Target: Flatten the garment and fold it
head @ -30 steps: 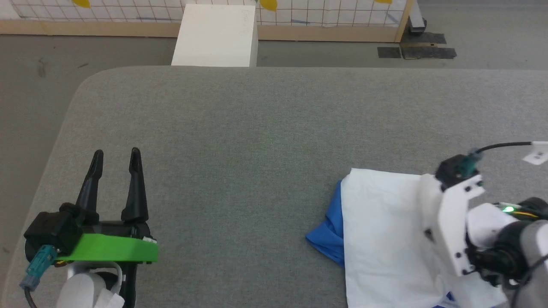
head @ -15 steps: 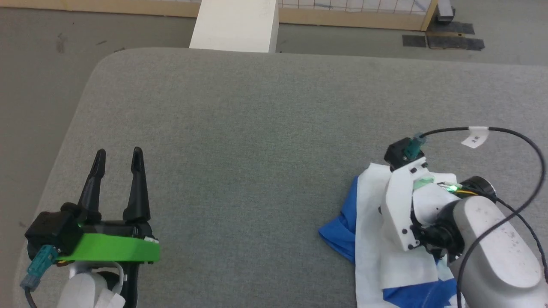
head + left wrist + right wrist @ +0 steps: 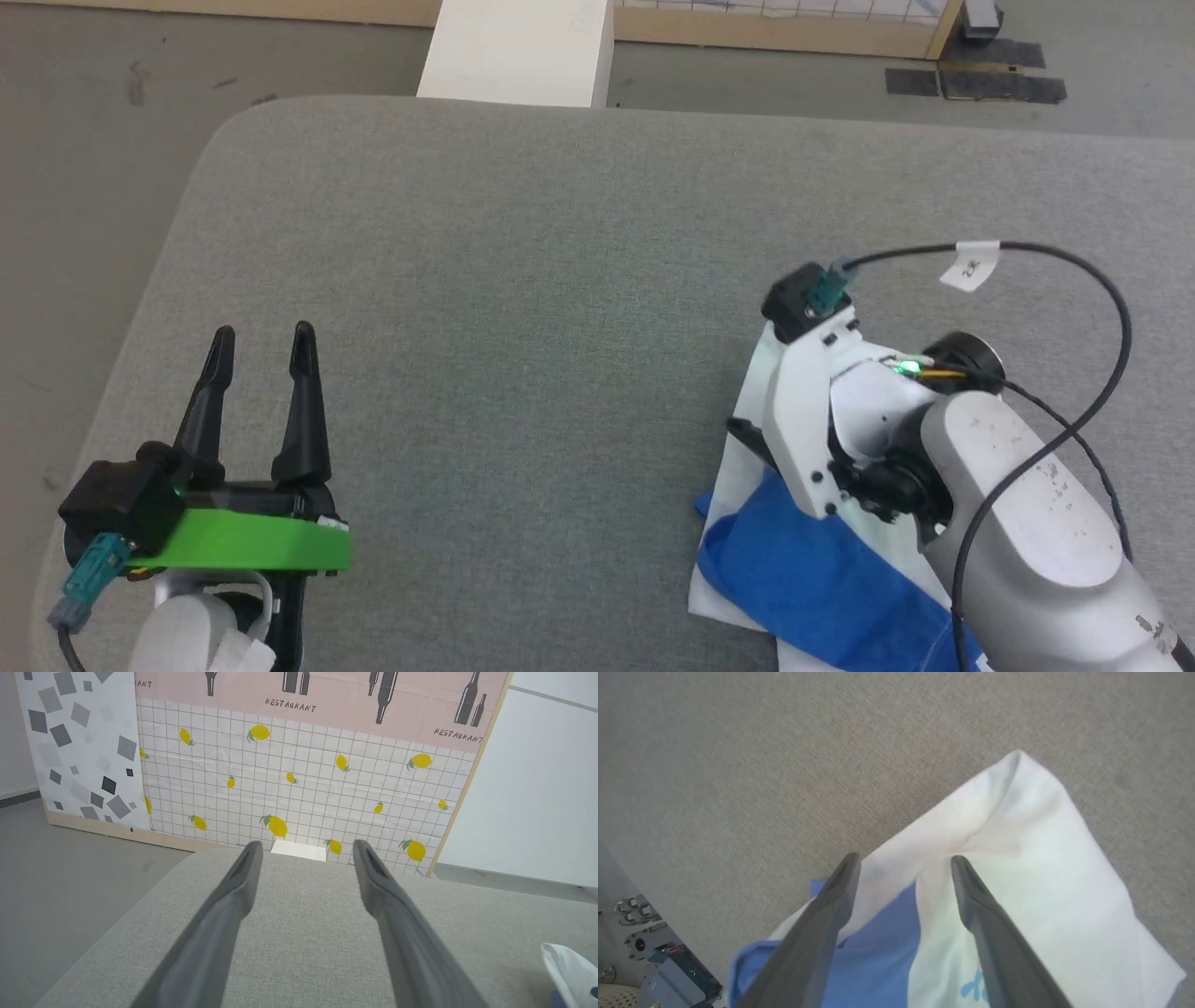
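The shirt [image 3: 794,579] is lying bunched at the counter's [image 3: 523,280] near right edge. The right gripper [image 3: 903,858] is hanging over it, fingers apart, and the left gripper [image 3: 261,331] is idling, likewise spread, by the counter's left edge. It should be pinching one corner layer and drawing it outward slowly.

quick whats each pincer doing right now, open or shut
Left pincer: open, empty, above the table.
Right pincer: open, over the garment, not gripping it.

Head overhead; right wrist low over garment, left facing the back wall.
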